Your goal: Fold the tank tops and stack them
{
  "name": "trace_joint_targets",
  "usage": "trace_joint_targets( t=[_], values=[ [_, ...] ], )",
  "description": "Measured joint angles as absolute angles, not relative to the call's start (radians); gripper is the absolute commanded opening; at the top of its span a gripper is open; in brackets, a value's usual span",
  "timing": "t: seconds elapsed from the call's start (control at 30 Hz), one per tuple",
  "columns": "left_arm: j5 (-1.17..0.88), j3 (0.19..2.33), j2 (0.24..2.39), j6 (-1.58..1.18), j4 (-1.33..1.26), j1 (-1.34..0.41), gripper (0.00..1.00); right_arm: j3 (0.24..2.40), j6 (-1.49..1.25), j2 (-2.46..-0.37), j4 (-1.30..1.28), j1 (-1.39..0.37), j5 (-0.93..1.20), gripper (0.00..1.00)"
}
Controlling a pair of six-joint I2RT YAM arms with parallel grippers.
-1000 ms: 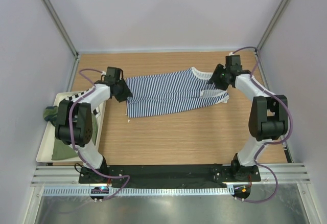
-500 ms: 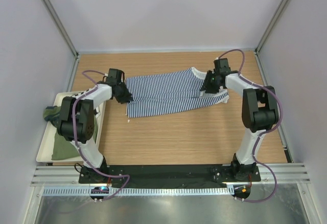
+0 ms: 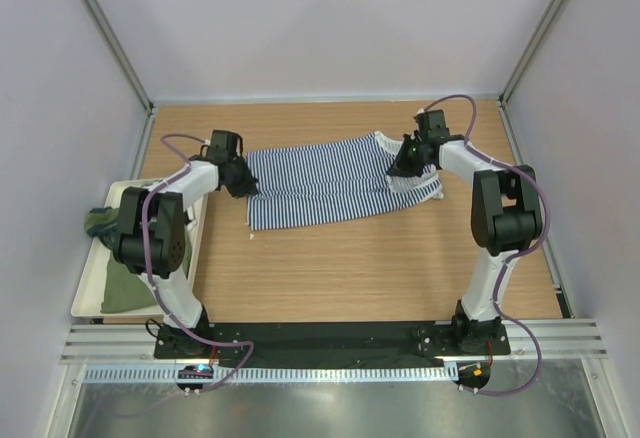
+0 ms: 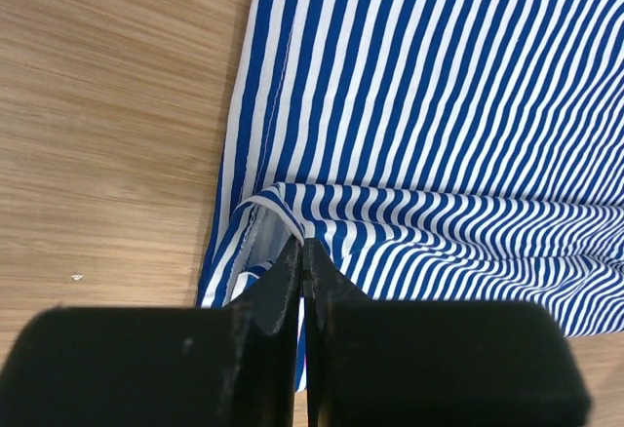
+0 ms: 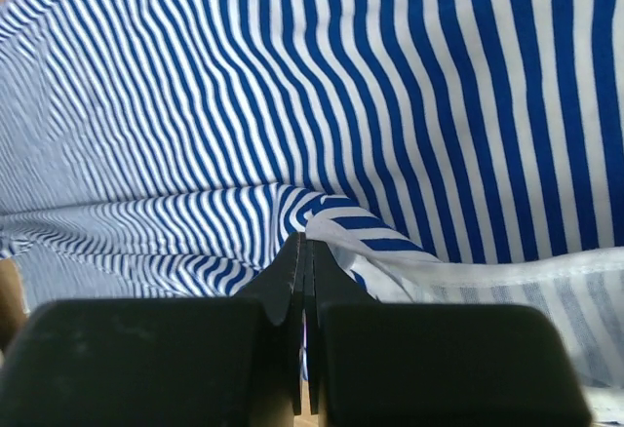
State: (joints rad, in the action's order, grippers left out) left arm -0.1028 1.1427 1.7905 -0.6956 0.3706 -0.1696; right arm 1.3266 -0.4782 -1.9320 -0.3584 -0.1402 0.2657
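The navy-and-white striped tank top (image 3: 325, 183) lies spread on the wooden table, hem to the left and white-trimmed straps to the right. My left gripper (image 3: 249, 187) is at its left hem edge; in the left wrist view the left gripper (image 4: 302, 248) is shut, pinching a raised fold of the striped tank top (image 4: 439, 105). My right gripper (image 3: 397, 170) sits at the strap end; in the right wrist view the right gripper (image 5: 305, 242) is shut on a bunched ridge of the striped tank top (image 5: 292, 76). The olive green tank top (image 3: 120, 293) lies crumpled in the tray.
A white tray (image 3: 88, 293) stands at the table's left edge beside the left arm, with dark green cloth (image 3: 100, 223) hanging over its rim. Grey enclosure walls stand close on the left, right and back. Bare wood (image 3: 350, 268) lies in front of the striped top.
Both grippers have shut on the striped top's edges. The right gripper moved left onto the strap end, lifting a small fold; the left gripper edged slightly onto the hem.
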Motion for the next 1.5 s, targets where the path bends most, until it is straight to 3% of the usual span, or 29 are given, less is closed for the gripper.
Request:
trace_joint_targets(
  t=[0.6, 0.67, 0.73, 0.77, 0.93, 0.97, 1.13, 1.33, 1.5],
  values=[
    [-0.225, 1.173, 1.892, -0.734, 0.328, -0.067, 0.00, 1.434, -0.603, -2.067, -0.299, -0.039, 0.459, 0.01],
    [-0.234, 1.174, 1.899, -0.738, 0.324, -0.063, 0.01, 1.445, -0.608, -2.080, -0.298, -0.036, 0.462, 0.07],
    [-0.237, 1.175, 1.899, -0.743, 0.319, -0.061, 0.06, 1.454, -0.611, -2.089, -0.299, -0.034, 0.463, 0.12],
    [-0.239, 1.175, 1.899, -0.744, 0.316, -0.061, 0.10, 1.457, -0.612, -2.092, -0.299, -0.032, 0.462, 0.19],
    [-0.244, 1.175, 1.898, -0.748, 0.299, -0.061, 0.39, 1.458, -0.609, -2.091, -0.301, -0.031, 0.418, 0.40],
    [-0.245, 1.175, 1.896, -0.748, 0.294, -0.062, 0.42, 1.455, -0.605, -2.088, -0.302, -0.031, 0.401, 0.43],
    [-0.191, 1.129, 1.831, -0.754, 0.276, -0.071, 0.57, 1.391, -0.581, -2.000, -0.326, -0.032, 0.318, 0.50],
    [-0.057, 1.023, 1.665, -0.759, 0.274, -0.125, 0.62, 1.324, -0.521, -1.812, -0.366, -0.082, 0.148, 0.52],
    [0.009, 0.973, 1.560, -0.756, 0.279, -0.159, 0.61, 1.210, -0.499, -1.671, -0.358, -0.163, 0.042, 0.43]
  ],
)
